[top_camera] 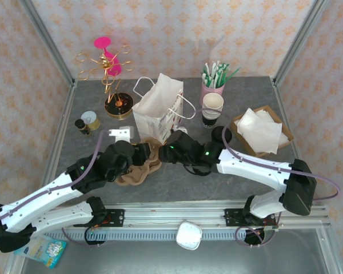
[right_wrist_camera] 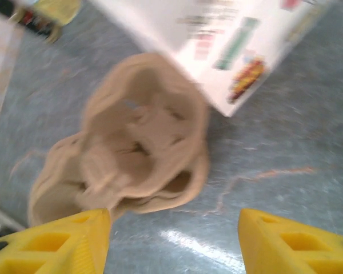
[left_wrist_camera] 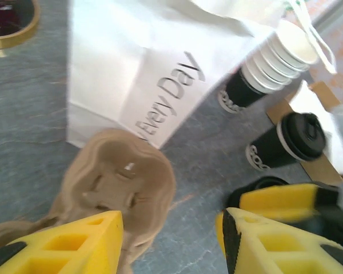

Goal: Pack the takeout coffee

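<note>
Tray (right_wrist_camera: 143, 137) is being lined up first, probably: left gripper (left_wrist_camera: 168, 224) and right gripper (right_wrist_camera: 174, 220) are partly open (nothing gripped). Coffee (left_wrist_camera: 294, 140) is parked right of the bag (left_wrist_camera: 131, 68); a rim pinch is needed next.

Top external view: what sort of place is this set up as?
Probably a mock café takeout counter inside a framed test cell: it has a stack of paper cups, straws and a white paper bag.
</note>
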